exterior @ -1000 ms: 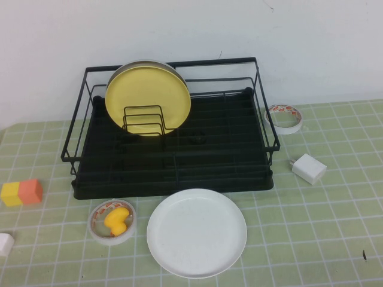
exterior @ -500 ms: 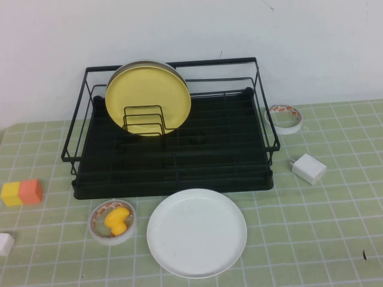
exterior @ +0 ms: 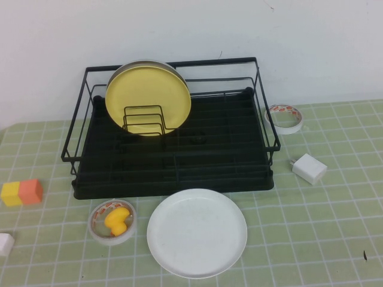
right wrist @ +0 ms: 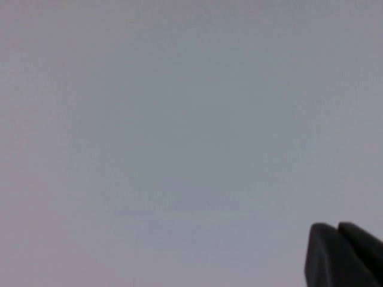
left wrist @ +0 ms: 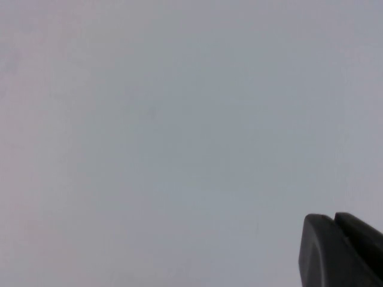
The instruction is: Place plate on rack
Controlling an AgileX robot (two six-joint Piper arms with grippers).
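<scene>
Plate (exterior: 197, 232) is lying flat before the rack (exterior: 173, 161). I am seeing the left gripper (left wrist: 341, 250) and right gripper (right wrist: 344, 254) facing blank wall only; both are closed and empty.

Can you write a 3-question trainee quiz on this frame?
1. True or false: the white plate lies flat on the table, in front of the rack.
2. What stands upright in the rack? A) yellow plate B) tape roll C) white charger
3. Fill in: the high view shows no arms; only a dark corner of the left tool and of the right tool shows in each wrist view, facing a blank ____.

Key: 1 true; 2 A; 3 wall.
</scene>
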